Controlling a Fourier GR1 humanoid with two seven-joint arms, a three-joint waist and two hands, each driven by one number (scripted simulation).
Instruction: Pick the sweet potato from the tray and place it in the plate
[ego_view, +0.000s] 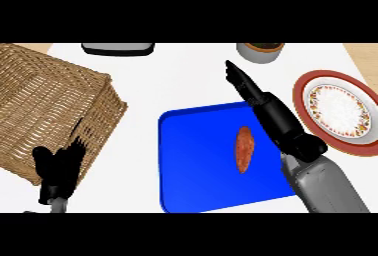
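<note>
White desk (184, 75), blue tray (199, 165) as landmark: right hand (255, 95) over tray's far-right edge, fingers straight, empty; left hand (59, 167) resting left; sweet potato (244, 149) mid-tray; plate (339, 112) right—narrow potato might roll aside under off-centre fingers.
</note>
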